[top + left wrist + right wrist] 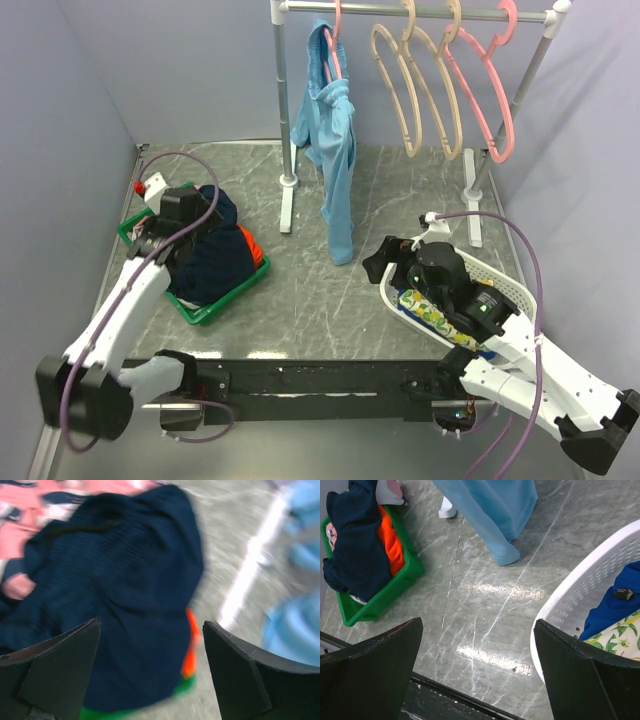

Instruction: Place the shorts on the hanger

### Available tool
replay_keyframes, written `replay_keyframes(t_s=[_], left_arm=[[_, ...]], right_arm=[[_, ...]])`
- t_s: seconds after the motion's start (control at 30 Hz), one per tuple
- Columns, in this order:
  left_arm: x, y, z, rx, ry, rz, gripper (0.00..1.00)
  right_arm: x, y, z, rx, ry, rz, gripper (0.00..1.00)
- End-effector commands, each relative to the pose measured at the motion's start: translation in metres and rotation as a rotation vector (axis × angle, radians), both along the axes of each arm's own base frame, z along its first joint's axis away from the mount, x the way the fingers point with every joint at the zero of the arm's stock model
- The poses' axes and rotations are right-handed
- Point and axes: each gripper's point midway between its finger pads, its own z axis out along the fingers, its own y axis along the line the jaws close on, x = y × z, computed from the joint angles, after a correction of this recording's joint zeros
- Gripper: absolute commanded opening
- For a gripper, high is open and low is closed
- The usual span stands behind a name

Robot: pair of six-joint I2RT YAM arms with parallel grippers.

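My left claw [151, 630] hangs spread wide over the shorts [120, 580], a dark navy, soft, rumpled heap in the green bin [385, 597] at nine o'clock; my right claw [477, 625] gapes too.

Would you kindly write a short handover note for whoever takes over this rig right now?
Left gripper: open, holding nothing, poised over the shorts.
Right gripper: open and empty, above the table beside the white basket.
Shorts: heaped on other clothes in the green bin.
Hanger: beige, bare, hooked on the rail.
Done: nothing yet.
Left: grasp the shorts, lift them out, put them on the hanger.
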Motion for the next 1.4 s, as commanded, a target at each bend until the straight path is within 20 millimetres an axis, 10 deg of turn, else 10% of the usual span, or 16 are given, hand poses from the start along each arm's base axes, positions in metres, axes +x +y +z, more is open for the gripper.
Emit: replay_keyframes(t_s=[0.0, 0.37, 0.6, 1.1, 1.37], left_arm=[[0.029, 0.032, -0.016, 0.016, 0.022, 0.166, 0.87], [0.098, 0.058, -0.05, 0.052, 0.088, 0.182, 0.74], [0.093, 0.055, -0.042, 0.035, 0.083, 0.163, 0.03], [0.011, 0.066, 0.194, 0.155, -0.308, 0.084, 0.01], [-0.019, 0.011, 0.322, 0.124, -0.6, -0.248, 0.01]], right_arm=[[0.005, 0.011, 0.013, 0.023, -0.04, 0.036, 1.0], [0.0, 0.014, 0.01, 0.025, -0.046, 0.076, 1.0], [-0.004, 0.011, 0.012, 0.037, -0.05, 0.074, 1.0], [0.002, 0.01, 0.037, 0.033, -0.083, 0.058, 1.0], [0.009, 0.013, 0.062, 0.049, -0.114, 0.052, 1.0]])
